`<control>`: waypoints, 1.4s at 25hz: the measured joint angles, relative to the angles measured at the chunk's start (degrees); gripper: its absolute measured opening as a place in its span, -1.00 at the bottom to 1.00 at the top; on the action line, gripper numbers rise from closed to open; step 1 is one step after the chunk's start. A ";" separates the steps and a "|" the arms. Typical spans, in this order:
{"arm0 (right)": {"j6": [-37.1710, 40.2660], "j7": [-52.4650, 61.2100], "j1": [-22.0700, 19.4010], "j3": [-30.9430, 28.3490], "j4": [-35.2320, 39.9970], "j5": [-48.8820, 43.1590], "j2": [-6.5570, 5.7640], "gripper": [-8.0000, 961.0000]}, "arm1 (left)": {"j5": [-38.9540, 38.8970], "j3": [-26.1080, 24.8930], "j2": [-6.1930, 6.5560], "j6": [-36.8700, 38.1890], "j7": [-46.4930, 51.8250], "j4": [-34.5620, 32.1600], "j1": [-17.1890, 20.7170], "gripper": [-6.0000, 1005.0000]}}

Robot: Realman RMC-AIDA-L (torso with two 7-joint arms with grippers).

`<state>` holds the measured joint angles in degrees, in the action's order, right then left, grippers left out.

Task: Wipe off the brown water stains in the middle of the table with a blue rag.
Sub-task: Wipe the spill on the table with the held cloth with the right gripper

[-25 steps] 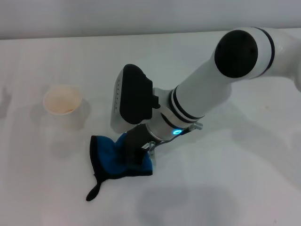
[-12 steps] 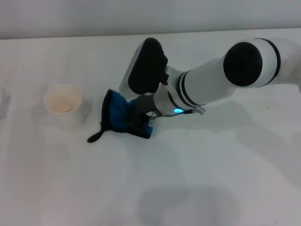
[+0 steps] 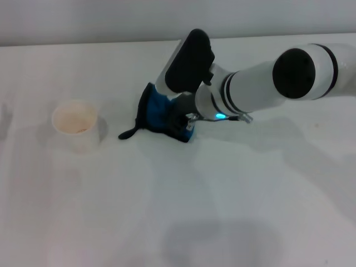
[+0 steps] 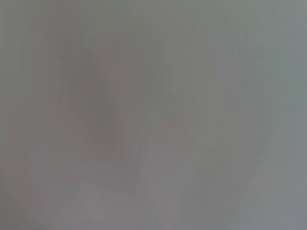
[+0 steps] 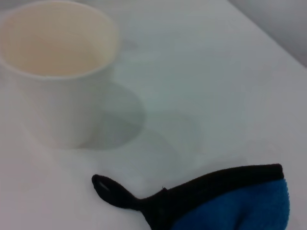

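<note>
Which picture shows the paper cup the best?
The right wrist view: the paper cup is close, and you can see down inside it, beside the blue rag. The head view shows the cup whole but farther off, standing on the table. The left wrist view shows none of it.
</note>
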<state>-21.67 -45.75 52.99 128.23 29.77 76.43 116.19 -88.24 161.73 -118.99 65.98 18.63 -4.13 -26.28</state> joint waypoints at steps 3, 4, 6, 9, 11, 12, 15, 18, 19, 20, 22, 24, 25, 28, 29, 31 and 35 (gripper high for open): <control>1.10 0.97 1.13 -0.24 -2.91 -0.03 0.00 -0.73 | 0.00 0.06 -0.01 0.00 0.00 0.00 0.00 0.78; 1.13 1.00 1.41 -0.76 -3.92 -0.06 -0.01 -0.73 | 0.00 0.08 -0.01 0.00 0.00 0.00 0.00 0.78; 0.86 0.97 1.70 -2.17 -5.43 -0.34 -0.17 -0.73 | 0.00 0.08 -0.01 0.03 0.00 0.00 0.01 0.78; -1.05 0.15 1.31 -4.94 -5.91 -0.62 -0.82 -0.73 | 0.00 0.03 -0.01 0.27 0.05 0.00 0.40 0.78; -4.15 -1.45 0.43 -8.45 -5.51 -1.12 -1.45 -0.73 | 0.00 -0.06 0.03 0.42 0.48 0.32 0.78 0.78; -6.36 -2.81 -0.22 -11.37 -5.26 -1.73 -1.75 -0.73 | 0.00 -0.06 0.03 0.42 0.48 0.32 0.78 0.78; -12.80 -7.00 -2.39 -20.45 -4.14 -5.13 -2.04 -0.73 | 0.00 0.02 0.05 0.45 0.73 0.50 0.80 0.78; -19.16 -8.82 -5.72 -27.99 0.16 -11.99 -1.84 -0.73 | 0.00 -0.08 0.12 0.47 0.75 0.56 0.79 0.78; -21.71 -8.79 -7.16 -30.40 2.76 -15.25 -1.69 -0.73 | 0.00 -0.09 0.13 0.47 0.75 0.57 0.77 0.78; -23.43 -8.75 -8.19 -31.74 4.50 -17.62 -1.54 -0.73 | 0.00 -0.10 0.17 0.47 0.76 0.58 0.73 0.78; -27.61 -8.52 -10.54 -34.78 9.05 -23.17 -1.22 -0.73 | 0.00 -0.10 0.22 0.47 0.77 0.60 0.57 0.78; -31.01 -8.51 -12.35 -36.70 12.52 -26.95 -1.10 -0.73 | 0.00 -0.11 0.27 0.47 0.78 0.64 0.41 0.78; -32.46 -8.54 -12.99 -37.22 13.77 -28.05 -1.11 -0.73 | 0.00 -0.11 0.30 0.47 0.78 0.67 0.32 0.78; -37.38 -8.98 -14.36 -38.42 17.02 -30.37 -1.34 -0.73 | 0.00 -0.17 0.34 0.48 0.79 0.78 0.21 0.78; -39.00 -9.10 -14.71 -38.63 17.97 -30.84 -1.42 -0.73 | 0.00 -0.19 0.34 0.48 0.80 0.85 0.19 0.78; -42.12 -9.21 -15.51 -38.85 19.96 -31.91 -1.43 -0.73 | -0.01 -0.20 0.34 0.47 0.79 1.16 0.18 0.78; -48.67 -9.28 -18.35 -38.87 26.06 -34.29 -1.04 -0.72 | -0.24 -0.19 0.35 0.47 0.80 1.48 0.23 0.78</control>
<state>-70.34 -55.03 34.64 89.36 55.83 42.14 115.15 -88.48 161.54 -118.65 66.45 19.43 -2.65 -26.06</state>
